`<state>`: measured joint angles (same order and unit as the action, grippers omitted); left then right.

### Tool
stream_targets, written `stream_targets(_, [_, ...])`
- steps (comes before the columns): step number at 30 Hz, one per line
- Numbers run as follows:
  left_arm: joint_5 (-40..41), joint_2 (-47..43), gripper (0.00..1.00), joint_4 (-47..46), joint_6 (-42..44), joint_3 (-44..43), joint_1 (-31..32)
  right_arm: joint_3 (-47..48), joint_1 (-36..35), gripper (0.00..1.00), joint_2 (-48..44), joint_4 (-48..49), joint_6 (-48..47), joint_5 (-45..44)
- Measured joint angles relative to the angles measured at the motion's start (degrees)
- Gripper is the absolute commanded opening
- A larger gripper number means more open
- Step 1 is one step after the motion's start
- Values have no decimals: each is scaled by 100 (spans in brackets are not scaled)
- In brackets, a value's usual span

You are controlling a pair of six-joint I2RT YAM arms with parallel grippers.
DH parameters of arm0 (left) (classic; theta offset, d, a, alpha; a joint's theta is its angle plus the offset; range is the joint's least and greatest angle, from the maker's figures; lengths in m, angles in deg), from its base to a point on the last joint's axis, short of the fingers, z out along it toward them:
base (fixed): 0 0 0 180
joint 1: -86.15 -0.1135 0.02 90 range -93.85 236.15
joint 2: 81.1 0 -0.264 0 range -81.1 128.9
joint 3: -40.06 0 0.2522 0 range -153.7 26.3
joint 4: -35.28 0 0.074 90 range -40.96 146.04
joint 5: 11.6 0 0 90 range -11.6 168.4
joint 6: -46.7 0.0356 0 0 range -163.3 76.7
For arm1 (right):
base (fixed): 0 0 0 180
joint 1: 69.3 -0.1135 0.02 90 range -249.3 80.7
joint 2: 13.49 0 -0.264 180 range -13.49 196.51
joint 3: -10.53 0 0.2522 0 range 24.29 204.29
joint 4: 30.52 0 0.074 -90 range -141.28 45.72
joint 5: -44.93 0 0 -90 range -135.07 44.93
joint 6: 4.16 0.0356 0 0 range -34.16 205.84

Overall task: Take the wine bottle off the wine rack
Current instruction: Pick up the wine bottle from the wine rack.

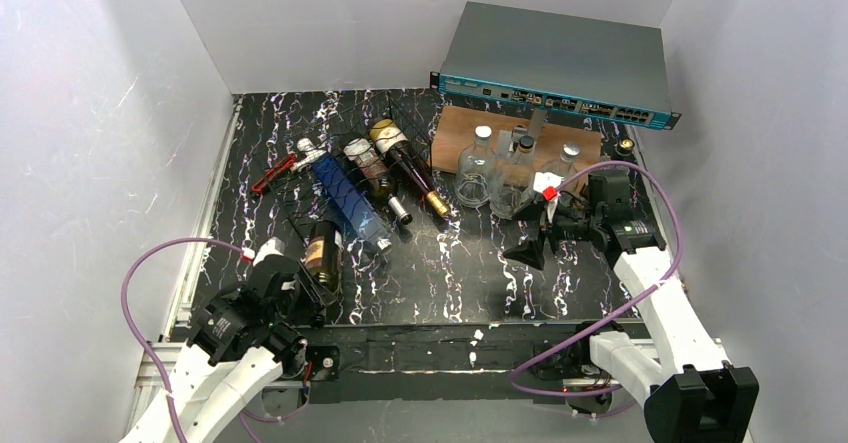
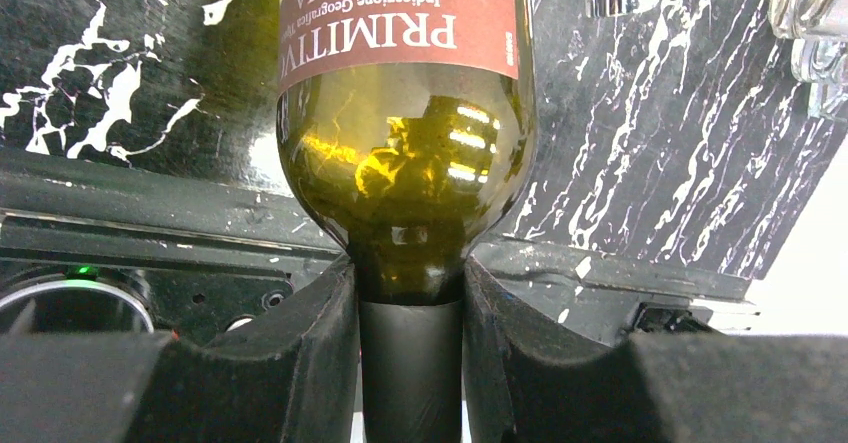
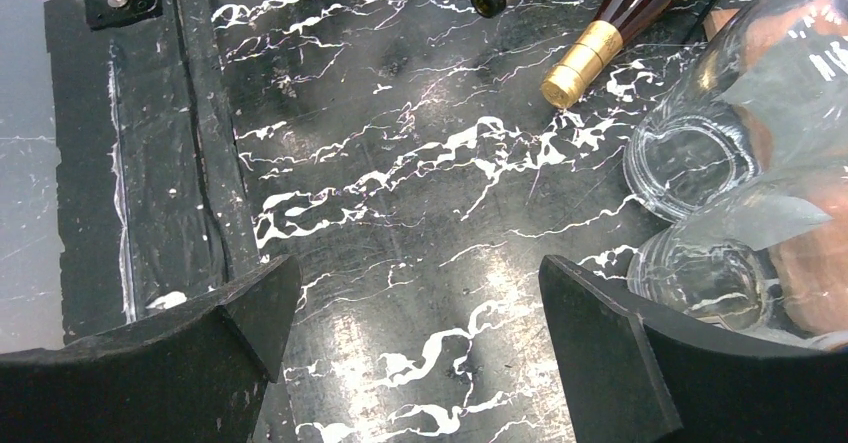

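Wine bottle [image 2: 405,153], lying at the near edge of the wine rack [image 1: 303,195], neck clamped by left gripper [image 2: 410,303], right gripper [image 3: 420,303] spread apart and empty: slippage off the smooth tapered neck, or snagging on wire dividers, is risked if pulled askew.

I work in a robotics lab cell, not a home or a cellar. Plain white panels [image 1: 90,113] box in my table on the left, far and right sides. The tabletop [image 1: 470,263] wears black marble-look film, with an aluminium rail [image 1: 195,253] along its left edge. A rack-mount network switch [image 1: 560,63] sits at the far right, propped above a wooden board [image 1: 455,128]. Lilac cables [image 1: 160,250] loop from my two white arms [image 1: 670,313], bolted at the near edge.
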<state>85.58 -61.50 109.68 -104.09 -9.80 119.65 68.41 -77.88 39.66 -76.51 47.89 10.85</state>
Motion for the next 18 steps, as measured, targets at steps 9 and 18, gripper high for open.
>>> stream_targets(9, [-396, 262, 0, 74, -55, -232, 0, 0, -260, 98, 140, -118, -173, -4])
stream_targets(18, [-977, 741, 0, 258, 96, -614, 0, 492, -1235, 98, 1069, -852, -1268, -157])
